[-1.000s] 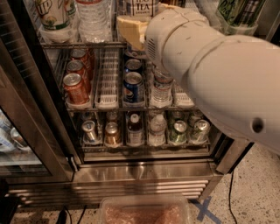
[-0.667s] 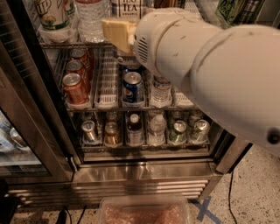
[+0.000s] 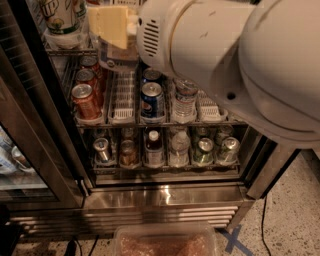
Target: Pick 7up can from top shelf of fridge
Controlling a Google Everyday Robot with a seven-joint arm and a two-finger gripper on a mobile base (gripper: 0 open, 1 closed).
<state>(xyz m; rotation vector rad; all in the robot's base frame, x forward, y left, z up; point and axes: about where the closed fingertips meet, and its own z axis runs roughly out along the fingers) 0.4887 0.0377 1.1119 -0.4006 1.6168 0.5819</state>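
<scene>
The 7up can, whitish with green "UP" letters, stands at the far left of the top shelf, cut off by the frame's upper edge. My gripper shows as a cream-coloured part at the top of the view, just right of the can and at its height. My big white arm fills the upper right and hides the rest of the top shelf. The fridge stands open, with its shiny steel base below.
The middle rack holds red cans, a blue can and a water bottle. The bottom rack holds cans and small bottles. The glass door stands at the left. A clear bin lies on the floor.
My gripper has moved left along the top shelf, towards the 7up can. The arm now covers more of the upper right.
</scene>
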